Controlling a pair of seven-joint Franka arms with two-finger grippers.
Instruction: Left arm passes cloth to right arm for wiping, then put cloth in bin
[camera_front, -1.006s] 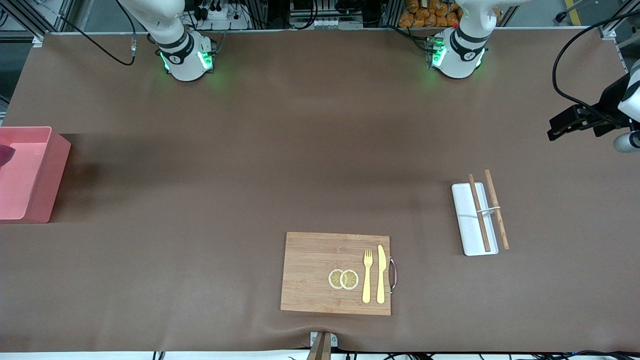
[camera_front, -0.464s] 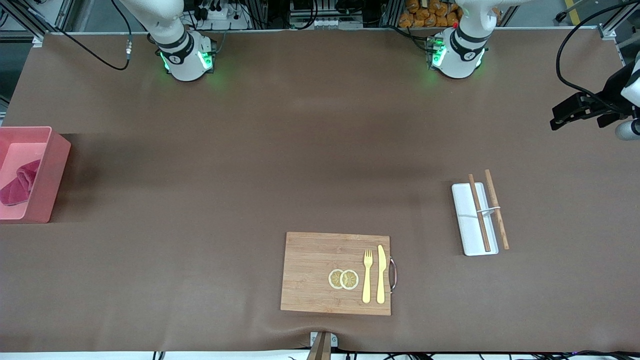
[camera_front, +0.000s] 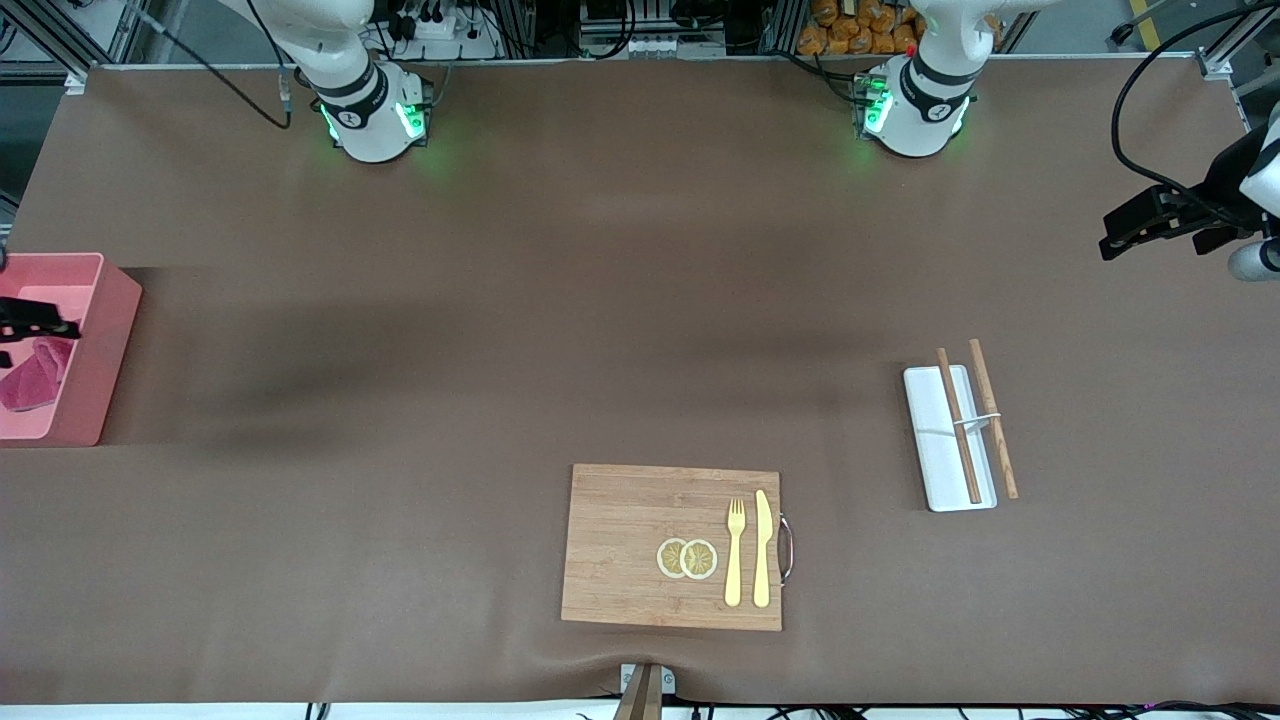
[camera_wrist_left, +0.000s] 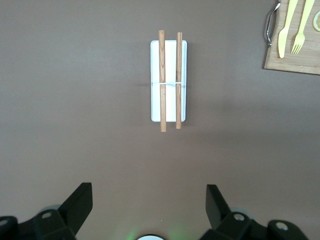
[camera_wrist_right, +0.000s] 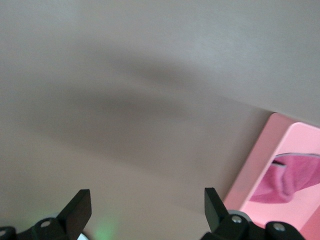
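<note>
1. Now the cloth (camera_front: 30, 375) lies inside the bin (camera_front: 95, 350), on its floor and well below my right claw (camera_front: 25, 325); in the right wrist view the cloth (camera_wrist_right: 292, 177) shows as a bunched pink lump in the bin (camera_wrist_right: 255, 172).
2. My right claw hovers over the bin's edge at the right arm's end of the table. Its fingers (camera_wrist_right: 75, 207) are spread wide and pinch nothing, so I judge the drop is done.
3. My left claw (camera_wrist_left: 147, 207) waits in the air at the left arm's end of the table, also spread wide and empty, looking down on the white tray (camera_wrist_left: 169, 80) with the two chopsticks (camera_wrist_left: 162, 80) on it.
4. Well apart from both claws lies the cutting board (camera_front: 670, 545) with the fork (camera_front: 735, 550), the knife (camera_front: 762, 548) and the lemon slices (camera_front: 687, 558).
5. What may go wrong: if my right claw goes away low, a finger can catch the bin's wall and push or tip the bin. I think rising straight up first is safer.
</note>
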